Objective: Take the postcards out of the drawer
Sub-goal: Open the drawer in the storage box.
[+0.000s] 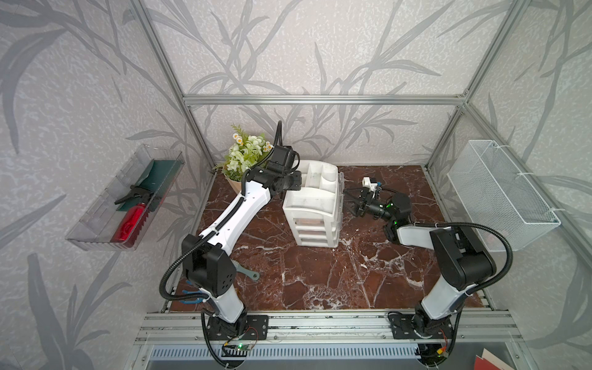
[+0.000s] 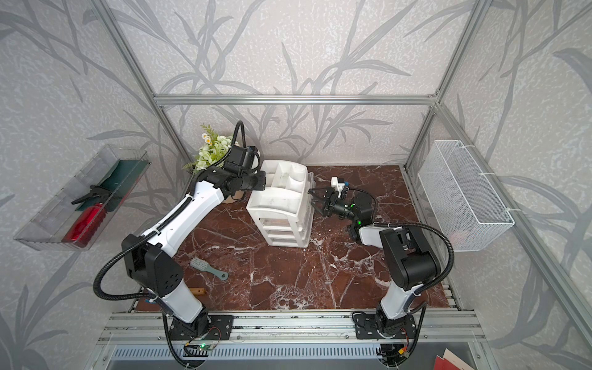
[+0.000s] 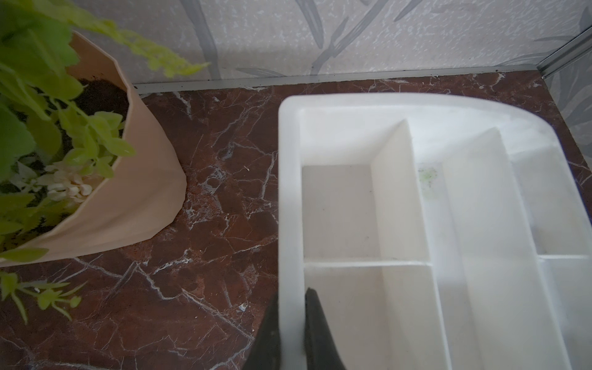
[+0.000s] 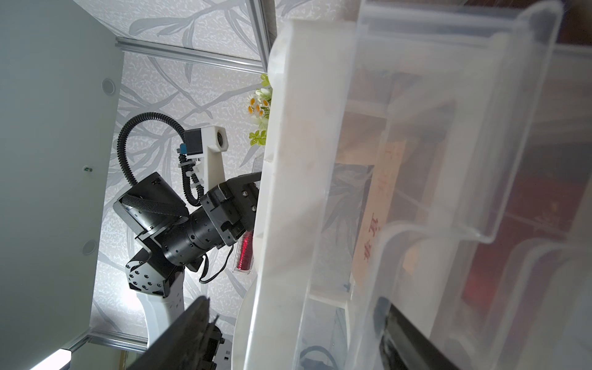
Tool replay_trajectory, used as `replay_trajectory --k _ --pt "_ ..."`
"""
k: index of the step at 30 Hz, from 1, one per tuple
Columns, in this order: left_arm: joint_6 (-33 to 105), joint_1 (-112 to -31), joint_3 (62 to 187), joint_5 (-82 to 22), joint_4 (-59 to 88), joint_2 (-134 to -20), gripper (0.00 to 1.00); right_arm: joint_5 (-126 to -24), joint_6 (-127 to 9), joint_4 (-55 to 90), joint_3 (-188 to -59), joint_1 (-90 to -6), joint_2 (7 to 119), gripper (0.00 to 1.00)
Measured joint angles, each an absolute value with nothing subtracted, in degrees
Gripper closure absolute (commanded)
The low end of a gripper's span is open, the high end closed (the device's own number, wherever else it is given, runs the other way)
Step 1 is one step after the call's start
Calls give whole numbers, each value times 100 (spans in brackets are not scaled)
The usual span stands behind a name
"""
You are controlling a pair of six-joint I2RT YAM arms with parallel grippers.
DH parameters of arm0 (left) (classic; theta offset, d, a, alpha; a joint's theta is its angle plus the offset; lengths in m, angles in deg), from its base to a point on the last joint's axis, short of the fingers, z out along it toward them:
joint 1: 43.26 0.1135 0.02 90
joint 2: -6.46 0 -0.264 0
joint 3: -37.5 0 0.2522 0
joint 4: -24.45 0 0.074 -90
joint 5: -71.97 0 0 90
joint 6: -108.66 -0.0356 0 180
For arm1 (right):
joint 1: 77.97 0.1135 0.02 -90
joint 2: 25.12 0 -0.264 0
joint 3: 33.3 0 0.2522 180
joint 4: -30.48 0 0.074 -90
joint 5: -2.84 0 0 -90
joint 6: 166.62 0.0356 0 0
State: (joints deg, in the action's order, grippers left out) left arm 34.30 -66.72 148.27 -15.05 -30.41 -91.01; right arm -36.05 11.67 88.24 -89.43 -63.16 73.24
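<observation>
A white drawer unit stands mid-table, its translucent drawers facing my right arm. Through a drawer's cloudy front in the right wrist view I see one cream postcard with red characters. A red patch lies deeper; I cannot tell what it is. My left gripper is shut on the outer wall of the unit's top tray. My right gripper is open at the drawer fronts. One finger is beside the unit's top and the other behind a drawer lip.
A potted plant stands close behind the left gripper. A grey brush lies at front left. On the left wall hangs a clear bin with a red bottle. A wire basket hangs on the right wall.
</observation>
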Motion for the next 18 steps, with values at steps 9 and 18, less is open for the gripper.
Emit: replay_trajectory --k 9,18 --pt "3432 -6672 14849 -1465 -3068 -9101 100 -3498 1187 8855 -8801 -6629 7150 21" --pt "3434 -6676 14871 -1439 -3113 -9101 100 -3412 1202 8988 -8578 -6876 6968 21"
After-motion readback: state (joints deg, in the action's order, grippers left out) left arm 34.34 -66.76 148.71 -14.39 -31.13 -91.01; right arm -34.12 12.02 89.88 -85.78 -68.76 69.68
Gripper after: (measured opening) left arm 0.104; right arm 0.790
